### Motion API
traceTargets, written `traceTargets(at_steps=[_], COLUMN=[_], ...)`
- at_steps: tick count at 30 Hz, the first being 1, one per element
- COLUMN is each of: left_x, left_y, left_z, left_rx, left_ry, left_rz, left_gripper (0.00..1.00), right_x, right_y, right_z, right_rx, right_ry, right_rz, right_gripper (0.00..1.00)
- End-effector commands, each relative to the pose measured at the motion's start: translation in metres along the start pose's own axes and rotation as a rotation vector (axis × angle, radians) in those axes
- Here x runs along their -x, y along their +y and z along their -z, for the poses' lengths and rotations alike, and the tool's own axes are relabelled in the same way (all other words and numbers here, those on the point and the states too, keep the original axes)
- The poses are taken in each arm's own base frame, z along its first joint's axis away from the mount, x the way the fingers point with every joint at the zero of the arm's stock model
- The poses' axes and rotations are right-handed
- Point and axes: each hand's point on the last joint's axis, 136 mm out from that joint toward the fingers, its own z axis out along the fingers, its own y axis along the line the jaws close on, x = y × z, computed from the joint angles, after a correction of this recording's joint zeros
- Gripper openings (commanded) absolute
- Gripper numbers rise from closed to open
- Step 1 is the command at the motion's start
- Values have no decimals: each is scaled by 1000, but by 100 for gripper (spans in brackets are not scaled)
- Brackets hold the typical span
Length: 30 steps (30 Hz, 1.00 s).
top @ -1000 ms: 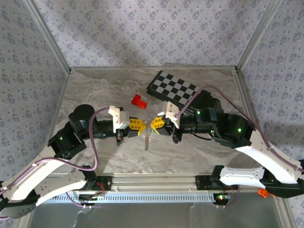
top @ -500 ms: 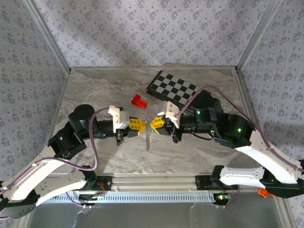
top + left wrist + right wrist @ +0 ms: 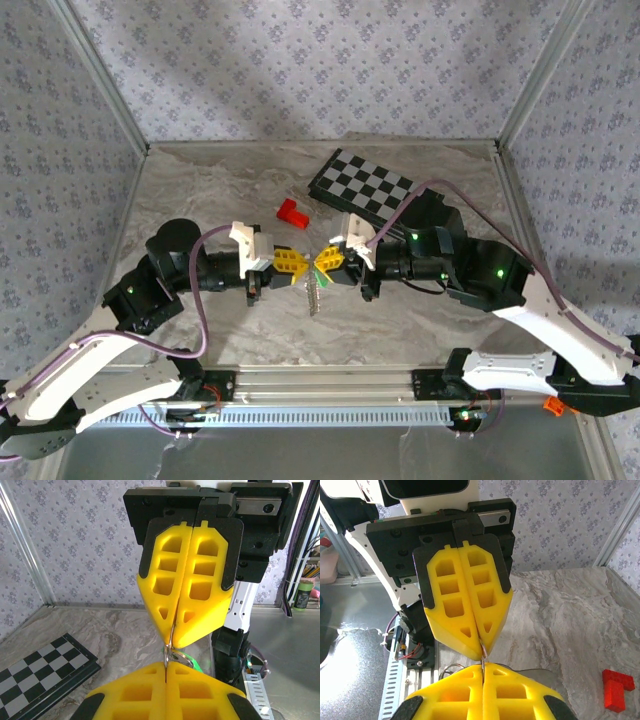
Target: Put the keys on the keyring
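We are seeing both arms meeting tip to tip above the middle of the marbled grey table top (image 3: 200,190). The left gripper (image 3: 302,264) is pointing right and the right gripper (image 3: 321,262) is pointing left, their yellow fingertips almost touching.

The left wrist view is showing the left gripper's yellow fingers pressed flat together, with a sliver of wire caught in the seam. The right gripper facing it is closed the same way, also nipping wire at its tip. Between the two tips we are seeing the small round loop of the thin silvery beaded metal keyring (image 3: 174,656), so both grippers are pinching the keyring. In the top view the rest of the keyring is hanging down from the tips towards the table.

The tiny bright green oblong key (image 3: 197,666) is sitting just beside the loop, on its right and partly behind it. We cannot tell whether the key is threaded on.

The small red block (image 3: 292,212) is lying on the table behind the grippers. The black-and-grey chessboard (image 3: 365,187) is lying to its right, well apart from the keyring.
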Motion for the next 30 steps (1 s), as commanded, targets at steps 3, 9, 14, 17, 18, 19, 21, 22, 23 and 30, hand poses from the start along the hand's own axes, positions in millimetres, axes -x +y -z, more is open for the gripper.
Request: traceTargets(at_steps=[3,9,14,17,18,19,21,22,23,30], left_x=[16,16,17,17,17,17,17,17,17,16], left_y=[-5,-5,-5,-5,-5,-5,-5,-5,-5,-5], left_z=[2,2,3,3,3,3,3,2,2,2], left_rx=[-20,-19,-18,-18,-17,-17,-18,-18,-17,-19], left_ry=[-58,-59,-60,-61,-60,-60,-62,-60,-62,-61], left_rz=[-26,-26,-24,-22,-21,-22,-22,-21,-23,-22], left_gripper=[0,0,0,0,0,0,0,0,0,0], right_x=[3,1,2,1,1,0,0,1,2,6], right_y=[0,0,2,2,1,1,0,0,0,-2], right_z=[-1,0,3,5,6,6,7,8,9,10], right_rx=[3,5,5,-2,-6,-8,-16,-19,-19,-28], right_ry=[-15,-15,-28,-27,-27,-27,-32,-39,-44,-70], right_rz=[4,11,18,14,13,12,8,4,2,-1], right_gripper=[0,0,0,0,0,0,0,0,0,0])
